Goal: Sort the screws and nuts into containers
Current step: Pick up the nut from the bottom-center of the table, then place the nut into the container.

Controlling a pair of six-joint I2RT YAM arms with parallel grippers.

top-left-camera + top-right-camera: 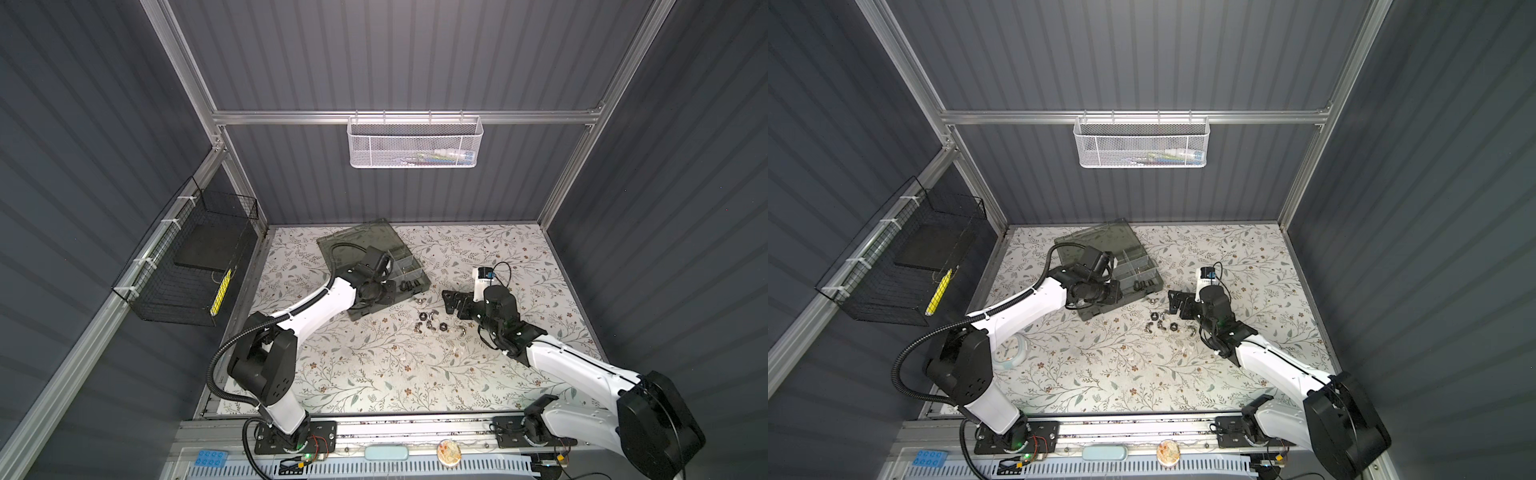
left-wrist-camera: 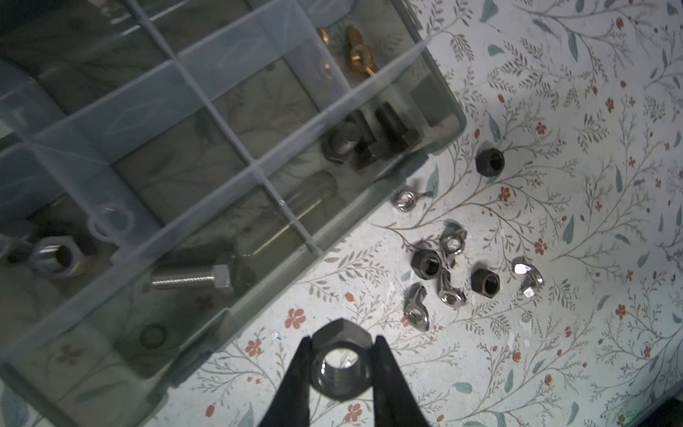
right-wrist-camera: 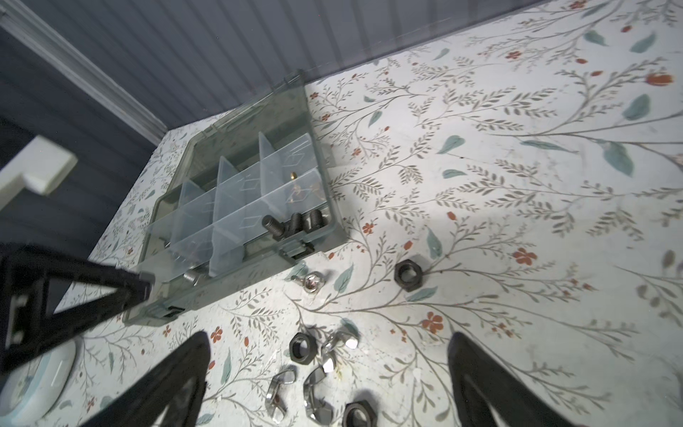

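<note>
Mat (image 1: 374, 374): floral sheet that carries everything.
Case (image 2: 439, 85): open with its lid laid back, on the left arm's side of the mat. Pale dividers form the compartments.
Right gripper (image 3: 329, 338): jaws spread wide and empty, low over the loose nuts.
Left gripper (image 2: 342, 344): narrowed onto a hex nut, over the mat just beside the case's near wall and not yet above a compartment.
Loose nuts (image 2: 469, 273): dark hex nuts and silver wing nuts bunched on the mat near the case. One dark nut (image 2: 489, 161) lies apart, nearer the case corner. A small silver piece (image 2: 404, 196) beside the wall is probably a wing nut, but it is too blurred to be sure.
Held nut (image 2: 340, 366): grey, pinched across two sides.
Sorted so far: black screws (image 2: 366, 140) in the corner compartment, a silver bolt (image 2: 192, 279) in the near row, a silver nut (image 2: 55, 257) in another compartment, and brass pieces (image 2: 354, 48) further along.
Risk, arms: the left gripper is beside the case and the right one over the loose nuts, so a crossing reach could bump them together or scatter the pile.
Risk, drop: released over a divider, the nut could bounce in with the bolt or out onto the mat.
Risk, grip: the hold is on two thin sides only, so a jolt may twist the nut free.
</note>
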